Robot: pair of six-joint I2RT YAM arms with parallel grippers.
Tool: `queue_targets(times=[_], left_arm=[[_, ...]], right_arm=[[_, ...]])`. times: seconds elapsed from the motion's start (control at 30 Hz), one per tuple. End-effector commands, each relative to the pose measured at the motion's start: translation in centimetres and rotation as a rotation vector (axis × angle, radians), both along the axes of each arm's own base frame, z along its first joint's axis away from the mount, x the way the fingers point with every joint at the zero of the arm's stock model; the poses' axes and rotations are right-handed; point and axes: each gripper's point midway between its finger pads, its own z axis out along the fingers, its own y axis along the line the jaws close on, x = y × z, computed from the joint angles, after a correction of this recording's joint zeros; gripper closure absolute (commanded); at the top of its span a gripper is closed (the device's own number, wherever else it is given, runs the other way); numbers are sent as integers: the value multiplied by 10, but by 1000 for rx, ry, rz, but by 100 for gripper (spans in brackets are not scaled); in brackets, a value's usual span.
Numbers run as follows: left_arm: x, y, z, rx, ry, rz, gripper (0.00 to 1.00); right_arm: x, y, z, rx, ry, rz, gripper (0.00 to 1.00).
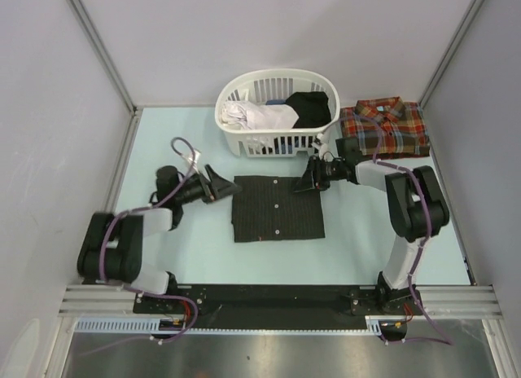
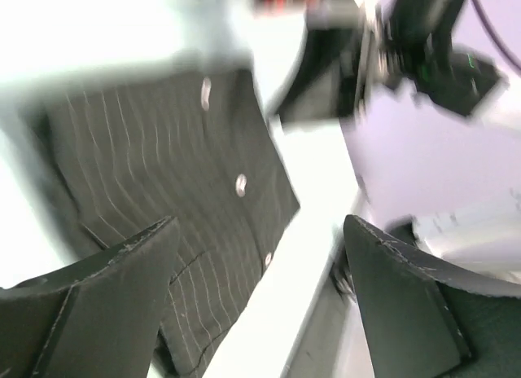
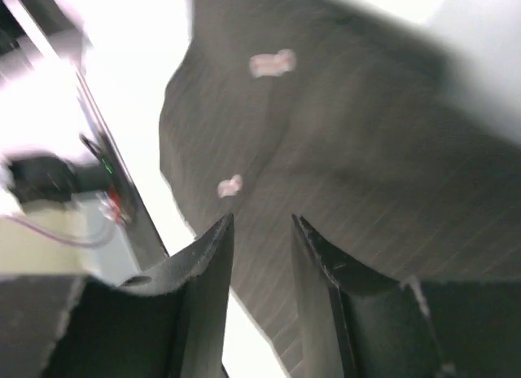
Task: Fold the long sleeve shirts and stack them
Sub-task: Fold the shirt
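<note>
Two arms bend inward toward the folded pinstriped shirt [image 1: 277, 211]: left claw [image 1: 220, 184] spread wide, right claw [image 1: 309, 179] narrow, gripping nothing.

The pinstriped black shirt [image 1: 278, 208] lies folded at centre — a flat rectangle, buttons up; the plaid shirt [image 1: 384, 125] sits folded at two o'clock, collar showing.

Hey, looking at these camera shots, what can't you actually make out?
Top view: garments heaped in the basket overlap; kinds unclear.
Top view: right arm covers the plaid shirt's near-left corner.
Right wrist view: blur hides most of the pinstriped shirt's stripes.
Left wrist view: motion blur smears everything beyond the open left end effector.
</note>
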Motion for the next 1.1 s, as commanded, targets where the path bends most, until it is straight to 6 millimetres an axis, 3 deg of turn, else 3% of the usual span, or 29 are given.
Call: queue_targets(times=[0.0,0.03,0.13,0.17,0.27,0.33,0.4,0.47,0.5,0.57,0.6,0.7,0.97,1.07], left_arm=[[10,55,61,144,-241,121,11],[10,77,49,218,-192,175,10],[15,121,64,278,-171,310,7],[12,129,65,275,-147,327,7],[5,149,64,321,-141,364,7],[0,155,64,344,-144,373,7],[-5,152,68,335,-168,365,7],[-10,151,66,336,-171,371,7],[-11,151,66,340,-174,373,7],[-13,150,63,339,-170,375,7],[-14,150,63,340,-171,374,7],[-15,150,63,350,-179,375,7],[-23,149,65,397,-217,358,6],[-25,146,75,386,-253,341,6]], right_arm=[[-34,36,62,-162,-382,253,61],[-51,56,57,-219,-445,333,61],[-74,84,44,-309,-512,428,61],[-92,102,36,-324,-532,485,60],[-104,114,23,-362,-529,505,58],[-108,111,17,-357,-523,505,56],[-114,118,21,-325,-554,534,54],[-121,123,17,-340,-589,580,50],[-135,132,11,-349,-604,628,49],[-139,138,3,-392,-656,651,48],[-151,147,0,-399,-691,695,49],[-159,167,-3,-445,-785,738,49],[-150,194,-24,-566,-886,717,44],[-152,199,-6,-553,-889,707,46]])
